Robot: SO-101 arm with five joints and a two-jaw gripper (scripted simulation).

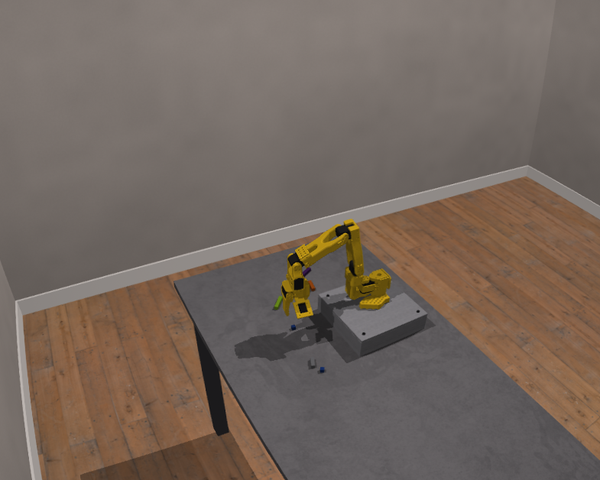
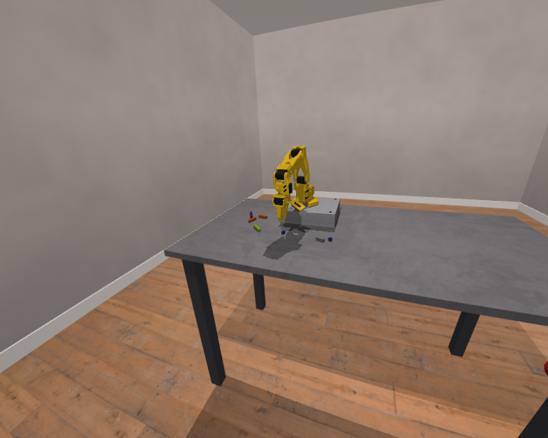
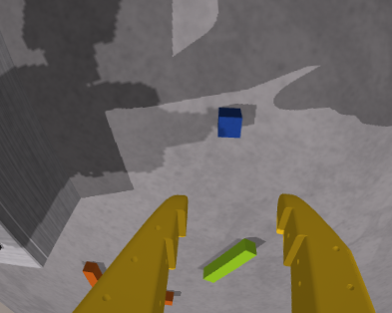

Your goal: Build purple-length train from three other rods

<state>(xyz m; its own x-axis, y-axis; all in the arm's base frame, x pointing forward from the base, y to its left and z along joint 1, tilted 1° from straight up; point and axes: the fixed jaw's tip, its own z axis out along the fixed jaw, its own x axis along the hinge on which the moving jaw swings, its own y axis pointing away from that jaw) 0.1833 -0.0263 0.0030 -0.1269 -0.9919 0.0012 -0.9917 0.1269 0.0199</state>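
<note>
My gripper [image 1: 287, 313] [image 2: 280, 221] [image 3: 232, 197] is open partway and empty, above the table. A blue rod [image 1: 293, 326] [image 2: 283, 231] [image 3: 229, 126] lies ahead of the fingertips in the wrist view. The grey rod [image 1: 312, 363] [image 2: 320, 239] lies flat, with a second blue rod [image 1: 322, 369] [image 2: 329, 238] a short gap from its end. The lime rod [image 1: 277, 303] [image 2: 257, 228] [image 3: 228, 261] lies between the fingers in the wrist view. One orange rod [image 1: 312, 285] [image 2: 262, 216] [image 3: 92, 273], another orange rod [image 2: 252, 220] [image 3: 170, 298] and the purple rod [image 1: 306, 270] [image 2: 250, 214] lie farther off; the arm hides the second orange rod in the top view.
The arm stands on a grey block [image 1: 387, 322] [image 2: 319, 220], whose corner is at the left of the wrist view. The arm's shadow falls across the table [image 1: 419, 413] [image 2: 406, 263]. The table's edge runs beyond the lime rod.
</note>
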